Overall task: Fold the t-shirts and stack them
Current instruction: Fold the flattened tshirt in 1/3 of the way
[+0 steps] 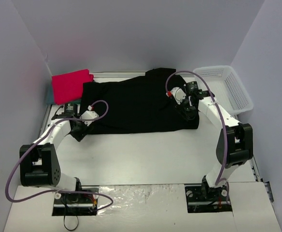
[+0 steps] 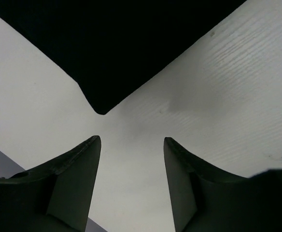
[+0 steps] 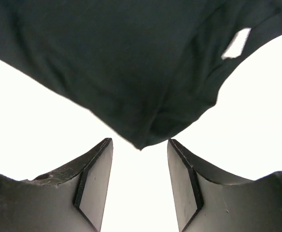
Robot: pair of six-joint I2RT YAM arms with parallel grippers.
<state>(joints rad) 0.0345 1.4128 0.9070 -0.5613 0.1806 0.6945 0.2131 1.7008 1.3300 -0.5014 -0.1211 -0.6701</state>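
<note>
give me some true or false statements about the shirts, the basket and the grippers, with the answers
1. The black shirt lies spread out on the table. True.
2. The red shirt is inside the basket. False: it lies folded at the table's far left, and the basket stands at the far right.
3. The left gripper and the right gripper are both open. True.
4. The right gripper hangs over the red shirt. False: it is at the black shirt's near right corner.
5. A white label shows on the black shirt in the right wrist view. True.
</note>
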